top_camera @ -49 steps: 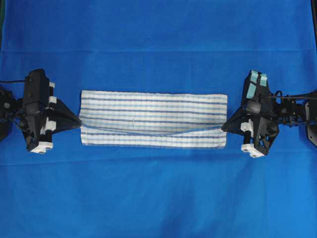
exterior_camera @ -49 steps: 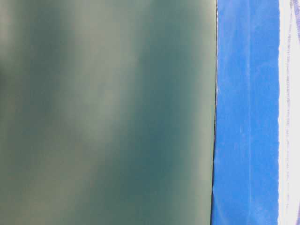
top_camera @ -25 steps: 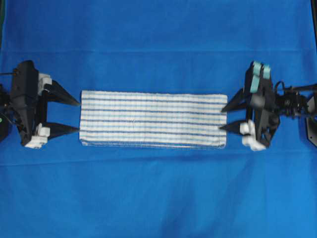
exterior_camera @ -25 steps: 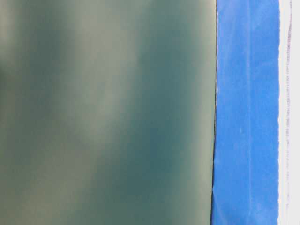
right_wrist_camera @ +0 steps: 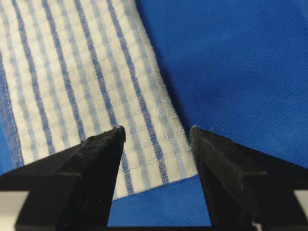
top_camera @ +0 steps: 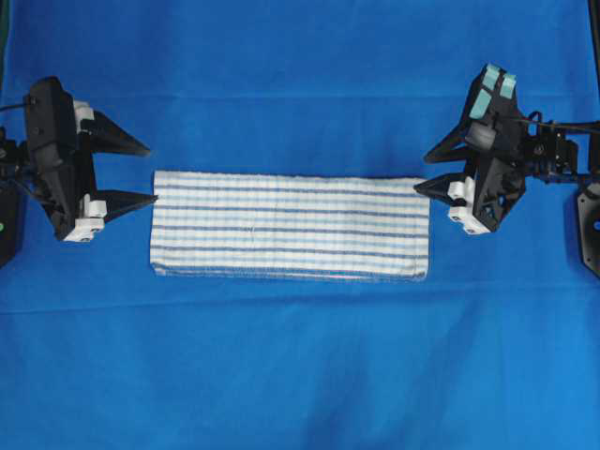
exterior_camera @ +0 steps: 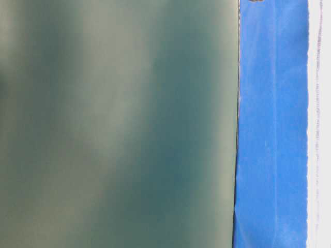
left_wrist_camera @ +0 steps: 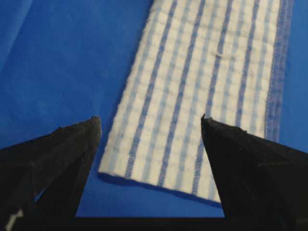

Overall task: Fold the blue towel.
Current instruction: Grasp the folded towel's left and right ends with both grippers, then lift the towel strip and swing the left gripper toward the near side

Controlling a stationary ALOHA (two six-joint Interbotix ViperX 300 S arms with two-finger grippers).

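The blue towel (top_camera: 291, 225), white with thin blue stripes, lies flat as a long folded rectangle in the middle of the overhead view. My left gripper (top_camera: 150, 174) is open and empty just off the towel's left end, level with its far corner. My right gripper (top_camera: 422, 172) is open and empty at the towel's right end by the far corner. In the left wrist view the towel's end (left_wrist_camera: 207, 86) lies below and ahead of the open gripper (left_wrist_camera: 150, 120). In the right wrist view the towel's corner (right_wrist_camera: 82, 82) lies beneath the open gripper (right_wrist_camera: 156, 129).
A plain blue tablecloth (top_camera: 300, 375) covers the whole table. Black arm bases stand at the left edge (top_camera: 7, 225) and right edge (top_camera: 591, 225). The table-level view is mostly a blurred grey-green surface (exterior_camera: 114, 124) with a strip of blue cloth (exterior_camera: 269, 129).
A second ago both grippers were shut on the towel's ends with a layer lifted. They let go and opened, the towel settled flat, and both grippers moved toward the towel's far edge.
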